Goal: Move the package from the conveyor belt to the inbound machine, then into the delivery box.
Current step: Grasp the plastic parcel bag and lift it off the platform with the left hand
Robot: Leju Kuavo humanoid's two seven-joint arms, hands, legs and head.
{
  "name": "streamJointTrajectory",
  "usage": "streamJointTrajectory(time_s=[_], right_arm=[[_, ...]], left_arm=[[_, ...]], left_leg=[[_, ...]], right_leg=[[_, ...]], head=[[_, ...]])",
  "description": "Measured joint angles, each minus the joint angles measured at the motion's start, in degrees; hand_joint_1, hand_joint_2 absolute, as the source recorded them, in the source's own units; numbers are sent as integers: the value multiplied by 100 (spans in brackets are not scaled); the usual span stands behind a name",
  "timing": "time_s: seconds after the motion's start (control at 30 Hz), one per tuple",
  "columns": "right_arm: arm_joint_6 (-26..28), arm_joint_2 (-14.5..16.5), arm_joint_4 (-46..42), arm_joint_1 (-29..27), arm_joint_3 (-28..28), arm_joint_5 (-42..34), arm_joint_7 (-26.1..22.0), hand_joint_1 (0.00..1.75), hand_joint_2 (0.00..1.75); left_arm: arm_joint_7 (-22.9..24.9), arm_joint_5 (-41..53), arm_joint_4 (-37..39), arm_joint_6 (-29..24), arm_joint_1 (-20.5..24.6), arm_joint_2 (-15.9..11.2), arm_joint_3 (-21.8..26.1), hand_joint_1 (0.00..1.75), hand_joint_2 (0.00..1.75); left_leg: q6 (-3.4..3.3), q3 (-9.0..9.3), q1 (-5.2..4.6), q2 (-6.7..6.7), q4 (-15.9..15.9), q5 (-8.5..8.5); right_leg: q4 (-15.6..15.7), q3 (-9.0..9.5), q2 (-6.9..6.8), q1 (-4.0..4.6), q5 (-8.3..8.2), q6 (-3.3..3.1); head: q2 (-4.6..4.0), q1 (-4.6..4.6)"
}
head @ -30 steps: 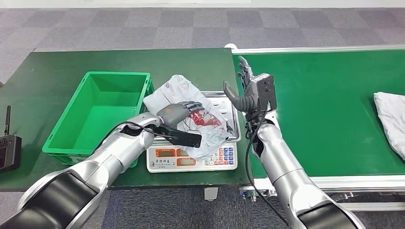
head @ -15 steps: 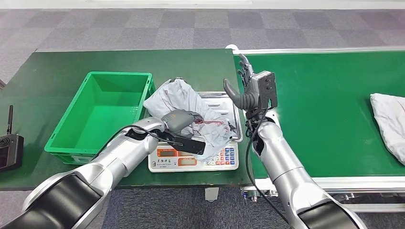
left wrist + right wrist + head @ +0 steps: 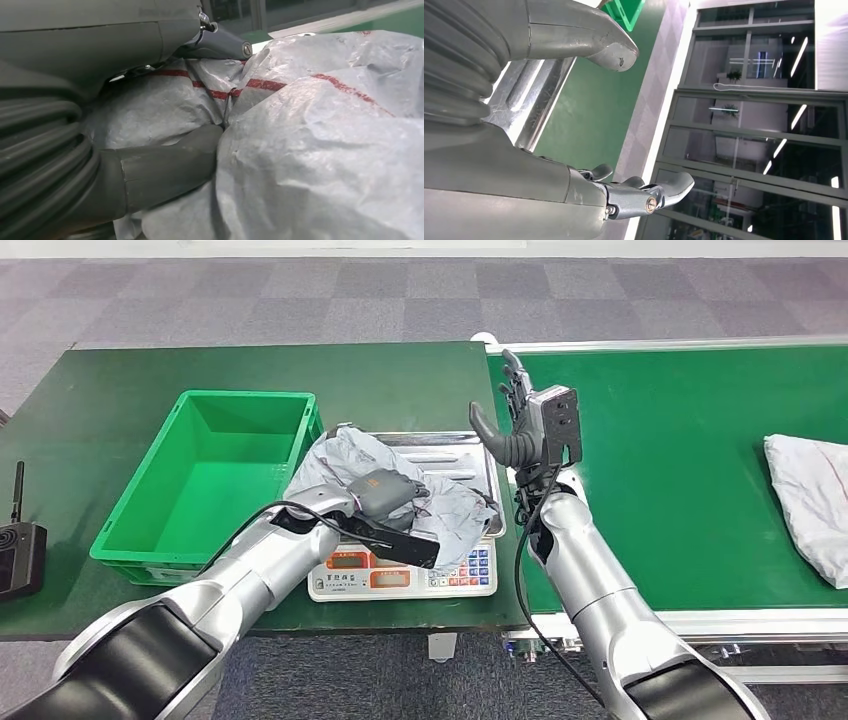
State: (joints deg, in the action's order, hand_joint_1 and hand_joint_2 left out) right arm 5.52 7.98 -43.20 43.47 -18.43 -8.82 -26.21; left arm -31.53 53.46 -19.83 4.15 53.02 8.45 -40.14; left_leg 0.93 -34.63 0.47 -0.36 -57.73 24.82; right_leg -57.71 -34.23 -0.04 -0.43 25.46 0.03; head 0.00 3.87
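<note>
A crumpled grey package point(image 3: 440, 510) with red marks lies on the steel pan of the scale point(image 3: 455, 445), drooping over its keypad. My left hand point(image 3: 385, 490) grips the package from above; in the left wrist view its thumb point(image 3: 165, 172) presses into the grey plastic point(image 3: 320, 145). My right hand point(image 3: 520, 425) is raised at the belt's left edge, fingers spread and pointing up, holding nothing. The right wrist view shows its thumb point(image 3: 584, 42) and fingers point(image 3: 649, 197) apart beside the scale pan point(image 3: 531, 105).
A green delivery box point(image 3: 215, 475) stands left of the scale on the green table. A second grey package point(image 3: 810, 500) lies on the green conveyor belt point(image 3: 680, 460) at the right. A black handset point(image 3: 18, 550) sits at the table's left edge.
My left hand has pulled the package down and flatter onto the scale, closing on it. The package on the belt has drifted left. My right hand stays raised.
</note>
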Motion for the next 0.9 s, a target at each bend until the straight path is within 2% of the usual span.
streamJointTrajectory(time_s=[0.17,0.47,0.67,0.8,0.9], right_arm=[[24,-2,24,-22,0,-60,-5,0,175],[24,-28,49,-99,-4,-130,-28,0,175],[86,-38,73,-159,-4,-108,-34,0,175],[108,-93,62,-255,-1,-42,-40,0,175],[152,-165,-37,-399,16,17,-39,0,175]], left_arm=[[1,51,-170,-17,172,-38,-41,175,175],[104,-275,-1026,5,601,-354,-54,175,175],[488,-448,-1544,-311,700,-766,-2,175,175],[791,-489,-1615,-641,648,-1100,176,175,175],[1160,-476,-1514,-818,546,-1453,391,175,175]], left_leg=[[3,-5,0,0,0,-3],[4,-14,0,1,0,-4],[4,-15,1,5,1,-4],[5,-15,2,9,2,-4],[6,-14,2,23,4,-3]], right_leg=[[0,-6,1,3,-2,-1],[0,-15,2,1,-2,-2],[-1,-18,8,3,-2,-2],[-1,-18,13,7,-2,-2],[-2,-20,24,8,-2,-3]], head=[[0,0],[0,0],[0,0],[0,0],[0,-1]])
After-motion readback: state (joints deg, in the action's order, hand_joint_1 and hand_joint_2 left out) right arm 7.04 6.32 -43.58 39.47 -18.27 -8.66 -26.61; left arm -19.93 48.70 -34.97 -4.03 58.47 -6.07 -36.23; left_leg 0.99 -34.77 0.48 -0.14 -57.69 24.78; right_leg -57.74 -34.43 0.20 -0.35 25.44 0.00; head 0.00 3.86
